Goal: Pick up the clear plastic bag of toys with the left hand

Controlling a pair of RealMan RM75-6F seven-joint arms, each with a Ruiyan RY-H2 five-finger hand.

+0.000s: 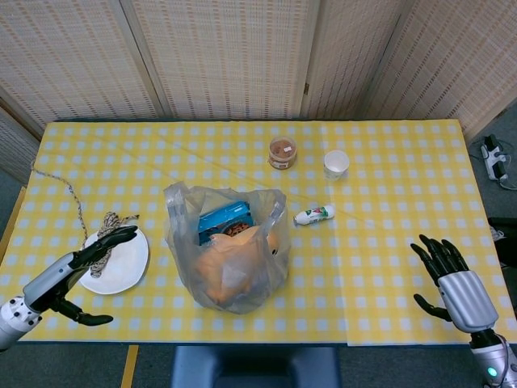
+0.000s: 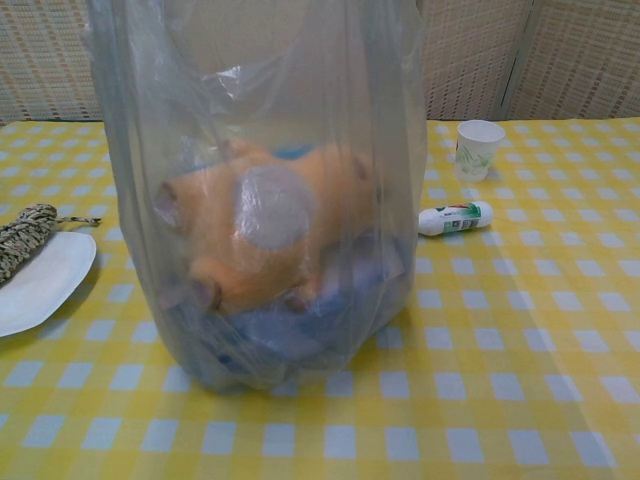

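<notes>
We count one bag (image 1: 228,250) standing upright near the middle of the bench (image 1: 388,202), toward its front edge, with an orange plush toy (image 2: 265,235) and a blue box (image 1: 226,220) inside; the lower contents blur together through the plastic and we cannot sort them. Around it lie one plate (image 1: 121,263), one rope bundle (image 1: 103,234) resting on the plate with a loose cord (image 1: 60,184) running off toward the far left edge, one jar (image 1: 282,152), one cup (image 1: 336,163), and one small bottle (image 1: 314,215) lying on its side just right of the bag. We see two robot hands. The left robot hand (image 1: 77,275) hovers over the front left corner with fingers stretched apart and holding nothing, its fingertips above the plate and rope, apart from the bag. The right robot hand (image 1: 448,275) sits near the front right edge, fingers spread, also holding nothing. The right half of the bench between bag and right robot hand is bare checked cloth, giving wide room; on the left, the plate fills the gap between the left robot hand and the bag. In the chest view the bag fills most of the frame, its top is cut off, and neither robot hand appears; the plate and rope are cropped at the left edge.
</notes>
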